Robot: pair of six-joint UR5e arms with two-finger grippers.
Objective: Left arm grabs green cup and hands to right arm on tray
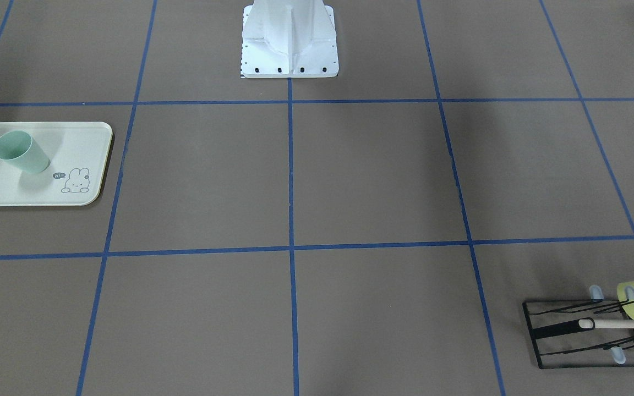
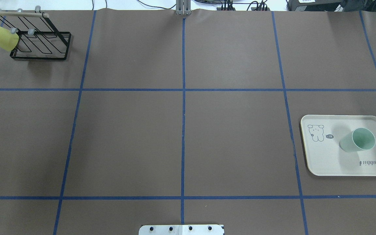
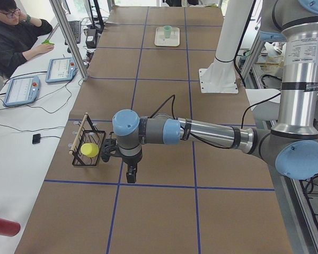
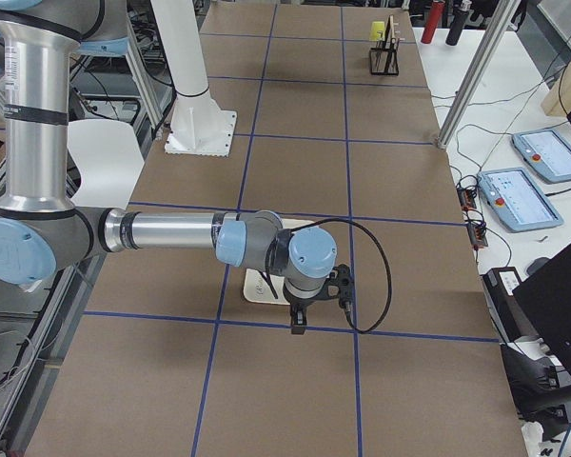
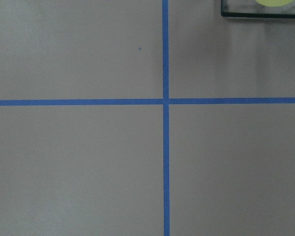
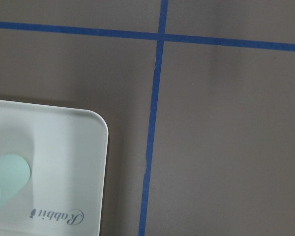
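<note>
Two-arm station with the hand-over apparently complete. The brown surface (image 2: 126, 140), ruled into squares by blue tape, carries everything. The left arm (image 3: 201, 132) reaches out high beside the wire rack (image 2: 39, 59), and the right arm (image 4: 171, 231) does likewise beside the tray (image 2: 325, 160). Each wrist points downward and neither touches anything, a posture that reads as parked. In the overhead view the tray lies at about 4 o'clock on the surface, on the right arm's side, which suits an arm that receives and sets down. The rack stands far across at 11 o'clock, within the left arm's reach. The green cup (image 2: 357, 140) stands upright, mouth up, on the tray, toward 3 o'clock from the tray's middle, with the rabbit drawing at 9 o'clock. This is judged to be its intended end place. A yellow cup (image 2: 0, 37) hangs on the rack's 9 o'clock end. The overhead and front-facing views give this layout but show no arm. Only the two side views show the arms, and from those one cannot tell whether the left jaws or the right jaws are apart or together. The right wrist view shows the tray's corner, its script and the cup's side at 8 o'clock. The left wrist view shows a rack corner at 1 o'clock. Neither shows jaws.
</note>
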